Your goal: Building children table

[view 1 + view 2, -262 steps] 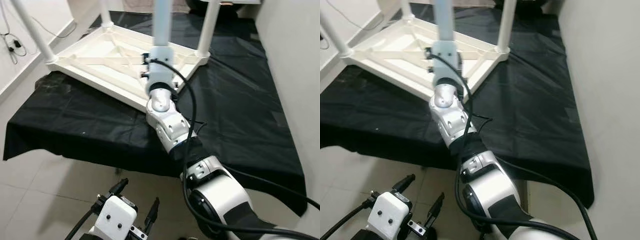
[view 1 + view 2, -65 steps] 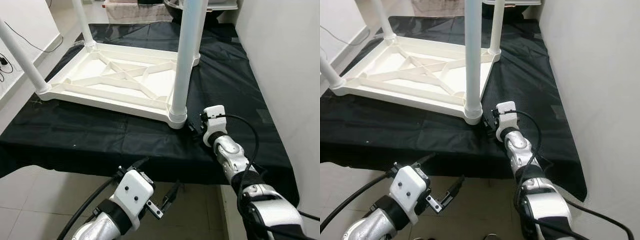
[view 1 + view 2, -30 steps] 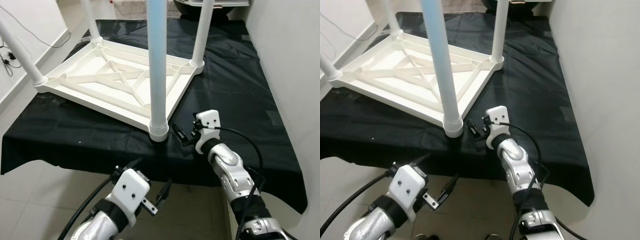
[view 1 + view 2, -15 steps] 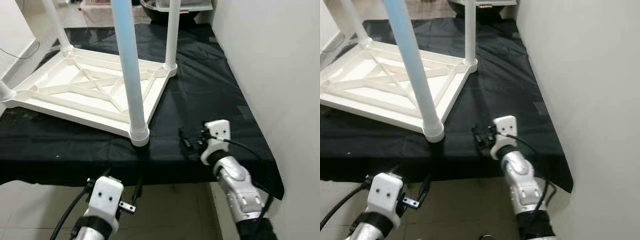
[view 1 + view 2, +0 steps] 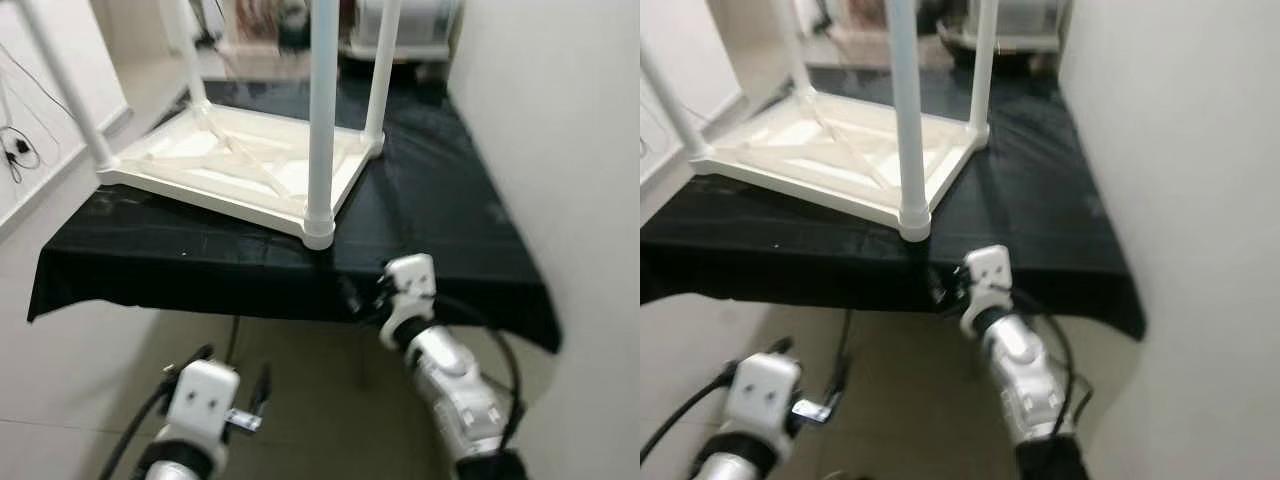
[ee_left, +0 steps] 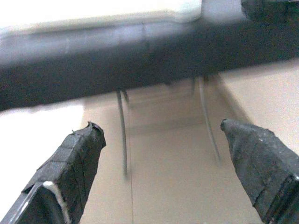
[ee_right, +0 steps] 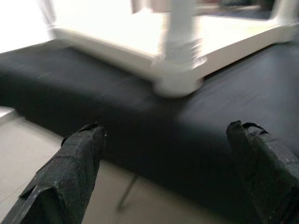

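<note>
A black-draped work surface (image 5: 440, 215) carries an upturned white plastic children's table (image 5: 240, 165), legs up, toward its left.

My right arm (image 5: 455, 385): silver jointed shell, white wrist block, black cable looping alongside. My left arm (image 5: 190, 425): white block with two dark screw holes, black cables. Claw fingers (image 7: 70, 175) black, rough-textured, tapered.

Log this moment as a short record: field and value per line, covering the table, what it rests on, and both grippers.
table: white children's table, upside down, four legs pointing up
nearest leg: white leg, upright at the near corner
support: black cloth draped over a raised surface
right gripper: right gripper open, at the cloth's near edge, facing the near corner, apart from it
left gripper: left gripper open, high over the tiled floor, holding nothing
</note>
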### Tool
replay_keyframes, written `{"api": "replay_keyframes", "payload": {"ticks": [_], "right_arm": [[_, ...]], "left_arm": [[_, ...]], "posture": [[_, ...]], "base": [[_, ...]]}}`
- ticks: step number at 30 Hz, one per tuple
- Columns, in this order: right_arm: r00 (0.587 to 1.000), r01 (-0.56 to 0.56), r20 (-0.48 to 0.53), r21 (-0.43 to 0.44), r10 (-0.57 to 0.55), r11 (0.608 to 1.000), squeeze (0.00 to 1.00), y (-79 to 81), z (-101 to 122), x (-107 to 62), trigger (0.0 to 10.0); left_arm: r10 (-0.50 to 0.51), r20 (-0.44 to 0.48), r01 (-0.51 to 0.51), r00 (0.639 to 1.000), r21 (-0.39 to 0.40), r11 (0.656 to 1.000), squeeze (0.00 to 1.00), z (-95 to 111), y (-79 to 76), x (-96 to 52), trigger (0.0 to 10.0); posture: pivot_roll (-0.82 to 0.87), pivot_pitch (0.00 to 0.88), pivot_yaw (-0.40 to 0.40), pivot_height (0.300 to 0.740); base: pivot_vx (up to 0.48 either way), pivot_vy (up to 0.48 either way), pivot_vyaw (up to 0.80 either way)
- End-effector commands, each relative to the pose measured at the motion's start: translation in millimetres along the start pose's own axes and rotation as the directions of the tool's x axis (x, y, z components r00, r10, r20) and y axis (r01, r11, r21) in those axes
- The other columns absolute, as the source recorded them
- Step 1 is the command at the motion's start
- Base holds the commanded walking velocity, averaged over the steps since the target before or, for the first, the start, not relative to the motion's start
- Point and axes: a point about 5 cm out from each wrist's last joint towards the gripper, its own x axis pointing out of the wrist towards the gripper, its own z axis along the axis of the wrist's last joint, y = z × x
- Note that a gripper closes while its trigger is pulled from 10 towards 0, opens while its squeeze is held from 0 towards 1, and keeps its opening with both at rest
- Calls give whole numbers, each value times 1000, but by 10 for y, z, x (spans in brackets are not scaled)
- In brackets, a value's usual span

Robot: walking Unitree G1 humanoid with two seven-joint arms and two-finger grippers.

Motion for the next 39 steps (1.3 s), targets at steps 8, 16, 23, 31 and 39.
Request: {"api": "replay_keyframes", "payload": {"ticks": [8,16,23,31,39], "right_arm": [[1000,-15,-2,-3,15,1000,0,98,-22,-2,10000],[985,-175,-8,-15,175,984,0,357,-41,-9,10000],[958,-286,-11,-1,286,958,0,509,-60,-56,10000],[958,-286,-12,32,286,958,0,608,-67,-106,10000],[959,-281,-13,8,282,960,0,631,-101,-121,10000]], "left_arm": [[7,25,-7,1000,23,1000,0,32,45,50,10000],[53,30,-55,998,44,998,0,41,98,85,10000],[114,50,-114,992,8,993,0,103,146,113,10000],[156,8,-155,988,-71,985,0,29,86,111,10000],[164,1,-163,986,-62,985,0,-4,49,214,10000]], "posture": [[18,84,-5,734],[20,76,-6,734],[15,75,-13,734],[-1,53,-19,734],[-17,21,-18,734]], "base": [[-480,0,0],[-180,0,0],[0,0,0],[0,0,0],[0,0,0]]}}
